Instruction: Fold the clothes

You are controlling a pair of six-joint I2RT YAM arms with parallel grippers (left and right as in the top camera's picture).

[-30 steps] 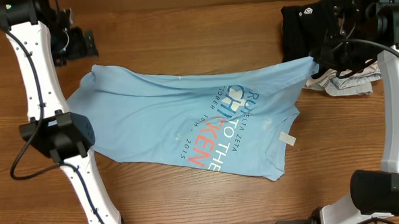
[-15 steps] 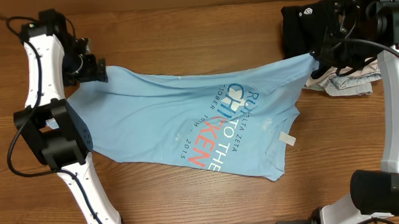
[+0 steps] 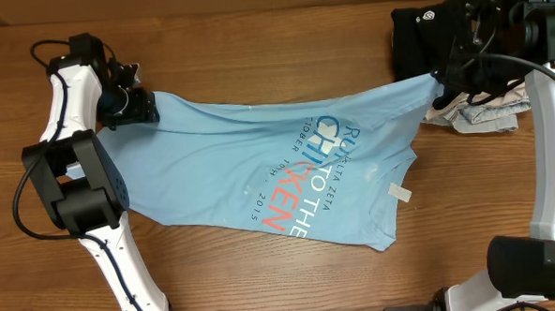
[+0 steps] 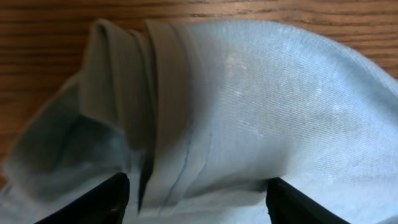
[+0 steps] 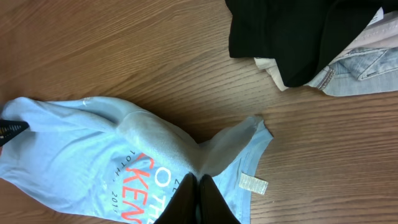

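The left arm and right arm are made of white links, black joints. Black cables are looped alongside. The left gripper is black.

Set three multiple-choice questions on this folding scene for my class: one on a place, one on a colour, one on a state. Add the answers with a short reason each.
1. In the overhead view, where is the black garment?
A. bottom left
B. top right
C. dead centre

2. What colour is the T-shirt fabric?
A. yellow
B. dark green
C. light blue

3. What is the right claw doing?
A. pinching the T-shirt
B. hanging open, holding nothing
C. gripping the black garment

Answers:
1 B, it shows in the upper right corner of that view.
2 C, the cloth is pale blue throughout.
3 A, the right wrist view shows it closed on a blue fold.
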